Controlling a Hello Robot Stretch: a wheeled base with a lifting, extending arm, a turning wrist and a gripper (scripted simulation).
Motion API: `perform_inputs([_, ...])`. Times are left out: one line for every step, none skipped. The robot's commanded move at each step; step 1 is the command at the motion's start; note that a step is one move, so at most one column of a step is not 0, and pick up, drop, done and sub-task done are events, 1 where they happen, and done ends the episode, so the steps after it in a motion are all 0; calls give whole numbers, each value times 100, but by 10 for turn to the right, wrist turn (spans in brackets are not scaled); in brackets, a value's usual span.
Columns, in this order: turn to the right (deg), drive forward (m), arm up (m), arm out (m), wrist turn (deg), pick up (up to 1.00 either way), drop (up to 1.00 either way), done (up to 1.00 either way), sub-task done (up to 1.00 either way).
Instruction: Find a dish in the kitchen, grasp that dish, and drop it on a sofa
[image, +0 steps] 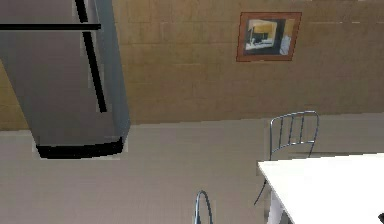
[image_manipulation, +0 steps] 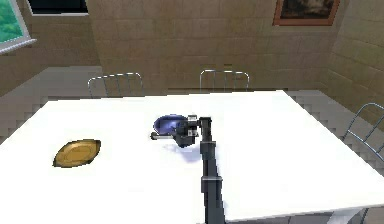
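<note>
A white table (image_manipulation: 290, 150) spans the arm side view. On it, near the middle, lies a dark blue bowl (image_manipulation: 167, 122). The arm's dark bar rises from the bottom edge and ends at the gripper (image_manipulation: 162, 133), right at this bowl. I cannot tell whether the gripper holds anything, since the bowl rests on the tabletop at its far end. A flat golden-yellow dish (image_manipulation: 78, 152) lies on the table further left, apart from the gripper.
Metal chairs (image_manipulation: 113, 82) (image_manipulation: 224, 77) stand at the table's far side, another chair (image_manipulation: 366, 122) at its right end. In the forward view a grey fridge (image: 65, 75) stands left, a framed picture (image: 268, 37) hangs on the wall, and a chair (image: 293, 135) stands by the table corner (image: 330, 185).
</note>
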Motion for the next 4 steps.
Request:
perform_inputs([0,0,0,0,0,100,0,0,0])
perform_inputs([0,0,10,0,0,0,0,0,0])
perform_inputs([0,0,16,0,0,0,0,0,0])
perform_inputs([0,0,0,0,-450,0,0,0,0])
